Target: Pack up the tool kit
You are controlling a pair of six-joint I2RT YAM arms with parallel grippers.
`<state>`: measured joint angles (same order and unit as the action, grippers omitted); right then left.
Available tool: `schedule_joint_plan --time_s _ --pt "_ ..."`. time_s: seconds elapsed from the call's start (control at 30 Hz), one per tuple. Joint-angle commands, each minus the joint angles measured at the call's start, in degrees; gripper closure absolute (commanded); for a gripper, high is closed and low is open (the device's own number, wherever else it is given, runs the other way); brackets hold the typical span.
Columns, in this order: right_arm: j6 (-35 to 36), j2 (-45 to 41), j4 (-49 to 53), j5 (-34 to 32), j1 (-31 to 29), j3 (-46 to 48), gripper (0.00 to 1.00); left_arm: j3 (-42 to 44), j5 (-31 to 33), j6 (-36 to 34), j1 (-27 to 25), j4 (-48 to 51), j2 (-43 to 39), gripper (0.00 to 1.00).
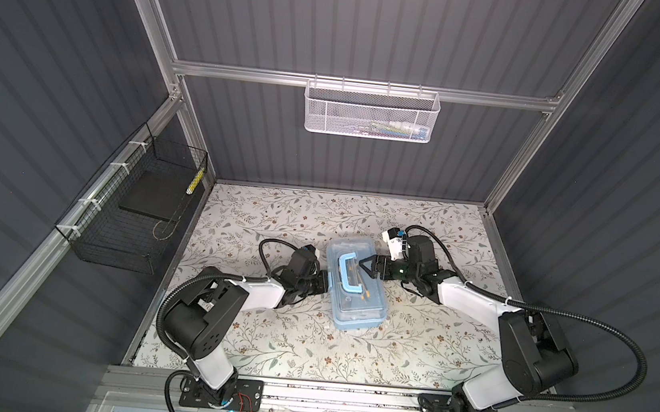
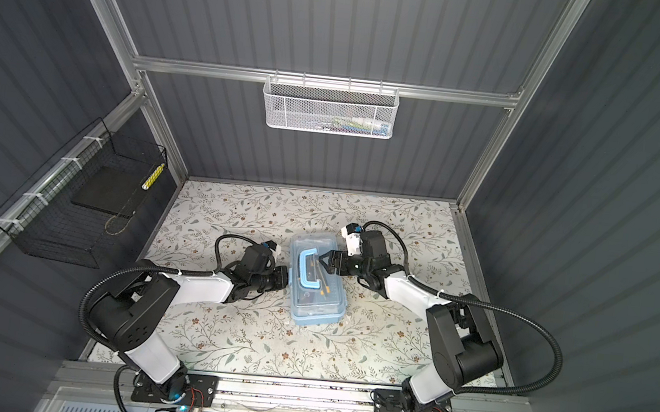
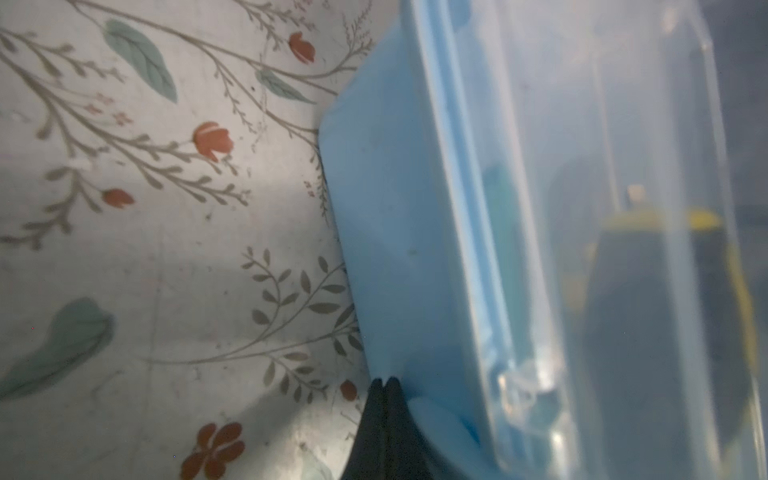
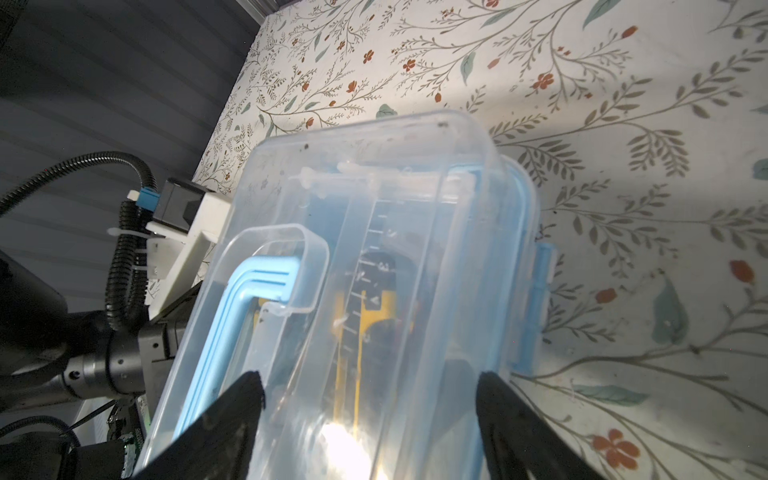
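Note:
The tool kit (image 1: 356,301) (image 2: 316,301) is a light-blue box with its clear lid (image 4: 374,199) down, lying on the floral table in both top views. Its pale-blue handle (image 1: 348,273) (image 4: 249,299) lies flat on the lid. Yellow and black tools show through the plastic. My left gripper (image 1: 326,284) (image 2: 285,279) (image 3: 384,380) is shut with nothing in it, its tips against the box's blue left side wall (image 3: 395,228). My right gripper (image 1: 364,265) (image 2: 324,263) (image 4: 370,382) stands open over the lid next to the handle. Whether it touches the lid I cannot tell.
A white mesh basket (image 1: 371,113) with a few items hangs on the back wall rail. A black wire basket (image 1: 131,215) hangs on the left wall, holding a dark slab and a yellow-and-black tool (image 1: 196,182). A blue latch (image 4: 540,291) sits on the box's long side.

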<state>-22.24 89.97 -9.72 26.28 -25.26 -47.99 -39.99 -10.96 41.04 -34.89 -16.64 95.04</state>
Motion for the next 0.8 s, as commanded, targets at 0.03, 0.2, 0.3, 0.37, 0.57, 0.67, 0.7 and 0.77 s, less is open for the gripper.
schedule_joint_plan --time_s 0.03,0.2,0.3,0.37,0.57,0.67,0.7,0.77 --pt "-0.8 -0.3 5.8 -0.2 -0.4 3.4 0.19 -5.5 2.9 -5.3 -2.5 6.1 -5.0 1.0" --pt "-1.1 -7.3 6.6 -4.8 6.0 5.4 0.19 -3.6 18.1 -13.0 4.5 19.4 -14.8 0.93" --pt "-1.1 -14.0 6.9 -9.9 12.3 8.0 0.18 -2.2 25.3 -16.7 11.8 21.6 -20.1 0.56" --pt "-0.7 -19.8 7.5 -13.4 17.4 9.9 0.17 -0.9 37.8 -20.7 12.8 20.7 -23.5 0.02" --pt "6.4 -31.2 -1.8 -32.8 27.3 19.9 0.01 8.4 55.3 -33.6 17.4 -1.5 -23.2 0.0" --pt "7.8 -29.9 -15.1 -39.8 28.4 26.1 0.01 12.5 52.4 -38.6 19.6 -15.7 -17.7 0.0" --pt "8.8 -28.7 -19.7 -39.8 28.5 27.8 0.01 13.5 51.0 -39.9 19.6 -19.9 -16.1 0.0" --pt "12.4 -23.1 -31.7 -37.5 28.4 31.1 0.01 15.4 48.8 -42.6 19.8 -29.1 -11.8 0.0"
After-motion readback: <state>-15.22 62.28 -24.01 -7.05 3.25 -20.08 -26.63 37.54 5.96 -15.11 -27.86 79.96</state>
